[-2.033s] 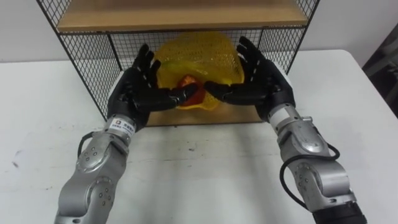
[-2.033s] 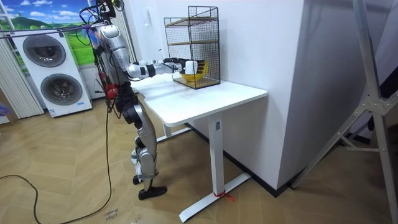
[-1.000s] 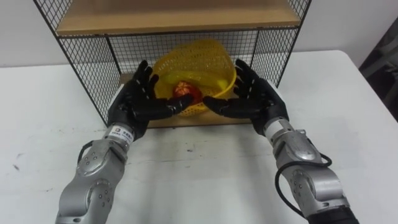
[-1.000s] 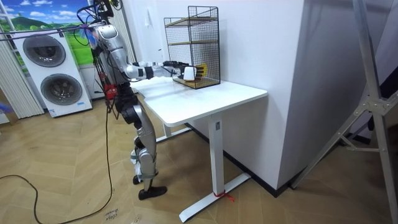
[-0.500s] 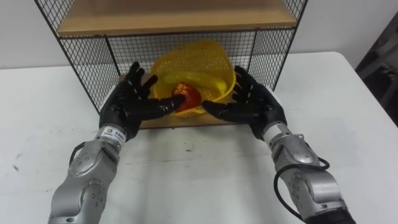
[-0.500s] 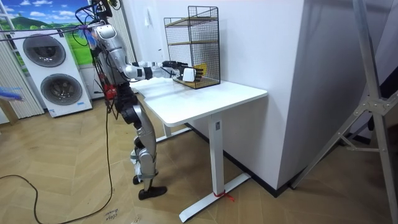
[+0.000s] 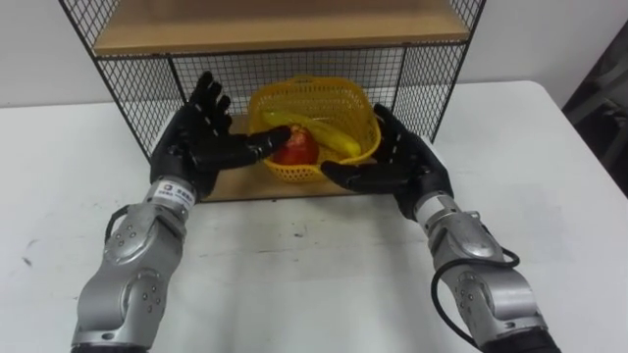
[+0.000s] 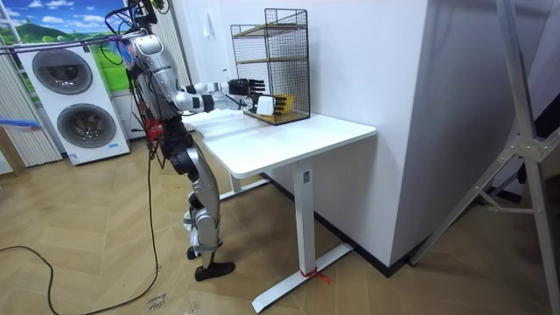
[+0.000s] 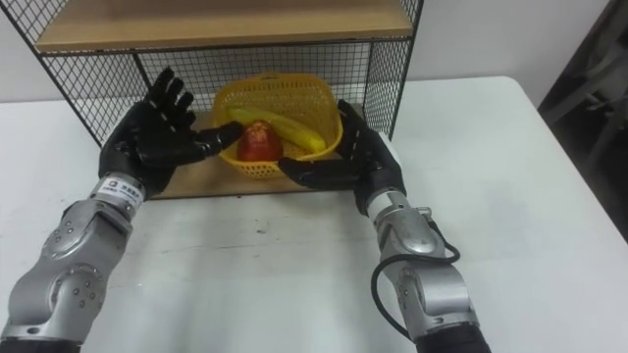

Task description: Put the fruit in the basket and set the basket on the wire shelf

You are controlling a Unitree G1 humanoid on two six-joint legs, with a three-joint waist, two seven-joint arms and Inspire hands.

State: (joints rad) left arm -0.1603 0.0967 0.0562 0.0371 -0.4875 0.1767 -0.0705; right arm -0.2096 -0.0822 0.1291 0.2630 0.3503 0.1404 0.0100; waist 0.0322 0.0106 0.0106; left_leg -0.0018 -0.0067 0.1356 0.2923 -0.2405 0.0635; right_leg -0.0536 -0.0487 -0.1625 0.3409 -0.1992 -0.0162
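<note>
- The white table [image 7: 294,284] spreads across the eye views. In the room view the robot stands upright at its edge, both arms stretched forward over the top.
- 2 washing machines [image 8: 74,105] stand stacked behind the robot, at the room view's left.
- The wire shelf [image 7: 137,88] stands on the table at 12 o'clock, a black mesh cage with wooden boards.
- The yellow basket [image 7: 334,98] sits upright on the bottom board inside the shelf, near its open front.
- The left hand [image 7: 196,142] is at the basket's 9 o'clock. Its fingers are straight and fanned toward 12 o'clock. Its thumb reaches toward 3 o'clock, over the basket's rim, and the hand grips nothing.
- The right hand [image 7: 407,167] is at the basket's 3 o'clock. Its fingers are straight along the basket's side and its thumb lies along the front wall at 6 o'clock. It is flat against the basket and not curled round it.
- A banana [image 7: 329,135] lies in the basket, running from 10 o'clock to 4 o'clock.
- A red apple [image 7: 294,149] lies in the basket at its 8 o'clock, touching the banana.
</note>
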